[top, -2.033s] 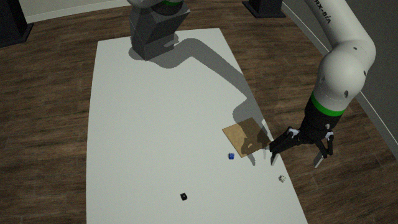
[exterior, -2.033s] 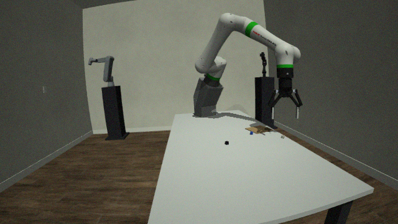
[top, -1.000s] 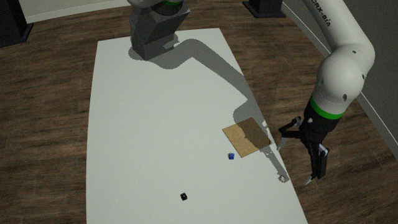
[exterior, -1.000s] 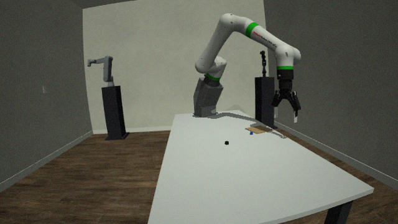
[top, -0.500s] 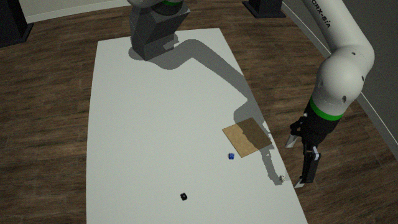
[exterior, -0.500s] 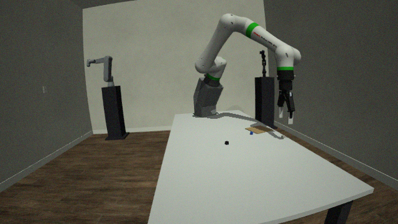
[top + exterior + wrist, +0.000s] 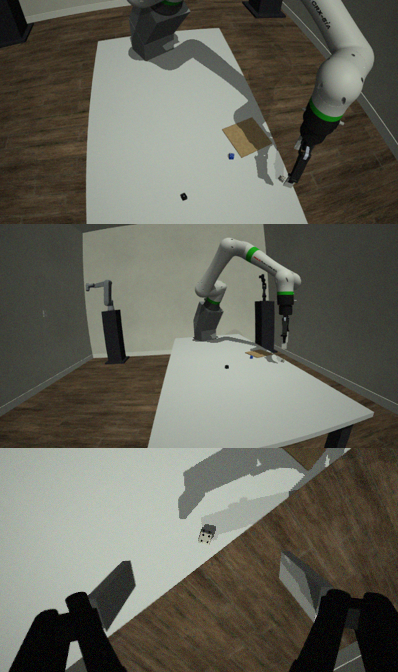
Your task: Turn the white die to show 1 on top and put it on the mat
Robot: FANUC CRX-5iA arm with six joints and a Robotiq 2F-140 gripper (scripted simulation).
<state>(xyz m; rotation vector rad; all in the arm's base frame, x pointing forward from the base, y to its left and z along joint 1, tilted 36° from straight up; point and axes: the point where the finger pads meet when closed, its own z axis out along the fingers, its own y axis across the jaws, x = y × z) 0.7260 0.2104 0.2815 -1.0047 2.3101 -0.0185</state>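
The white die (image 7: 282,178) lies flat on the white table, close to its right edge and off the brown mat (image 7: 247,137). In the wrist view the die (image 7: 205,535) sits just inside the table edge, and its upper face shows several dark pips. My gripper (image 7: 291,181) is open and empty. It hangs above the table edge, well over the die and apart from it; its fingers straddle the edge between table and floor. In the exterior view the gripper (image 7: 284,343) hovers above the die (image 7: 282,360).
A blue die (image 7: 231,156) lies just off the mat's near-left corner. A black die (image 7: 183,196) lies further toward the table's front. The arm's base (image 7: 157,28) stands at the table's far end. Wooden floor lies beyond the right edge.
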